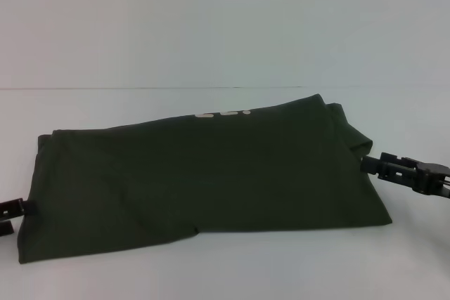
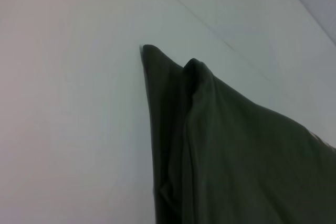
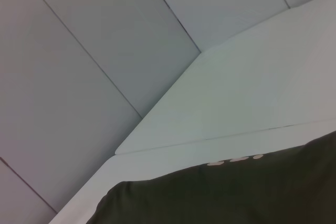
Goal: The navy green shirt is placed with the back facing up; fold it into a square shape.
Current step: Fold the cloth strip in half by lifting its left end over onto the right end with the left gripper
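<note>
Lying across the white table, the shirt is folded into a long dark-green band that runs from the robot's left to its right, the right end sitting a little farther from the robot than the left. A small pale print peeks out along the far edge, right of the middle; the right wrist view shows the same print at the cloth's edge. The fabric lies mostly flat, with a low seam or fold line near the front edge.

At the left end the left gripper sits at the picture's border, touching the shirt's near-left corner; only a small dark piece of it shows, so I cannot tell how far it is open or whether it has hold of cloth. From the left wrist view the cloth rises in a bunched ridge with two small peaks.

At the right end the right gripper meets the shirt's edge, its tip not closed on the fabric there
</note>
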Robot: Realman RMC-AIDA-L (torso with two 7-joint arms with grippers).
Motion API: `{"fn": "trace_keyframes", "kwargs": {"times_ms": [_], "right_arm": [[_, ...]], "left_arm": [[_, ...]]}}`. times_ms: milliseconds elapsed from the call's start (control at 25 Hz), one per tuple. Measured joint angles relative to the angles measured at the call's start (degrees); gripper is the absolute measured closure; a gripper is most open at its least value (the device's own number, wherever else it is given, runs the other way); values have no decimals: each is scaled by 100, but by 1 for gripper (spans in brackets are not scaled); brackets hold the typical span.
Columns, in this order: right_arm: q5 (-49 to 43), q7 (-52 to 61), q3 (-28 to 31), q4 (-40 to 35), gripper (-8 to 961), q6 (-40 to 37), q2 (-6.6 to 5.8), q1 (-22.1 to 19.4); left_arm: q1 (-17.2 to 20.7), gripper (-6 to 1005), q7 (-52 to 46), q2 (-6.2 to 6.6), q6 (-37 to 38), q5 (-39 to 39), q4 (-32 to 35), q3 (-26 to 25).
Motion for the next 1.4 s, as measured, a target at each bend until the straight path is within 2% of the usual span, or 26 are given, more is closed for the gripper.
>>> {"fn": "trace_keyframes", "kwargs": {"times_ms": [720,1400], "right_arm": [[3,12,-21,4,12,-3,-7,54],[3,5,-120,4,13,-5,18,100]], "left_arm": [[-79,140,142,17,237,521,7,40],[-160,140,218,-36,302,537,-46,73]]}}
